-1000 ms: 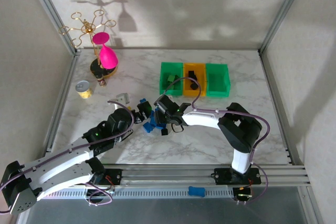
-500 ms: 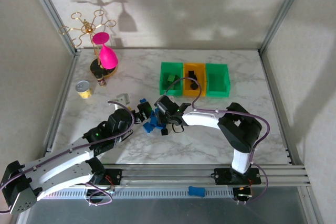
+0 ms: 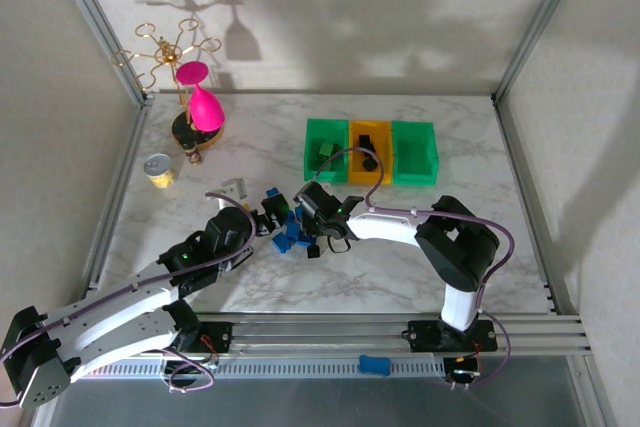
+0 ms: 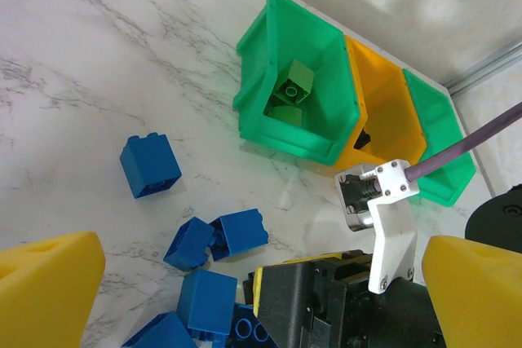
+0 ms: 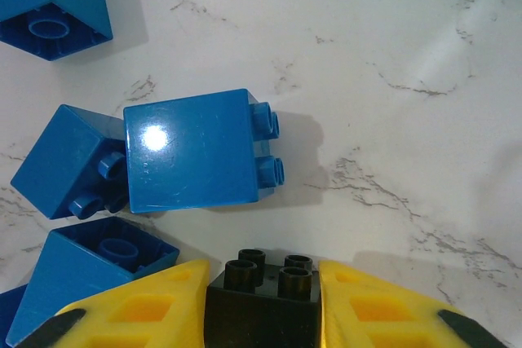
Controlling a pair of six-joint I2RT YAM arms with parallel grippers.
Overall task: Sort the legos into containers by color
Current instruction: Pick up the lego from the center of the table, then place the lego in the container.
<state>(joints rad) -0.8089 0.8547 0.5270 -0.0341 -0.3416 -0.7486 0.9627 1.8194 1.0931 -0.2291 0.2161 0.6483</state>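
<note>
I see green bricks (image 4: 292, 87) in the left bin (image 4: 265, 46); right gripper (image 5: 261, 309) clamps a four-stud black brick (image 5: 263, 283); left gripper (image 4: 261, 283) gapes, empty.

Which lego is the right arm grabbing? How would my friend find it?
On the marble table, find the heap of blue lego bricks in front of the bins. The right gripper reaches into it, yellow jaws pinching one brick. That one is black with four studs; its neighbours are blue.
</note>
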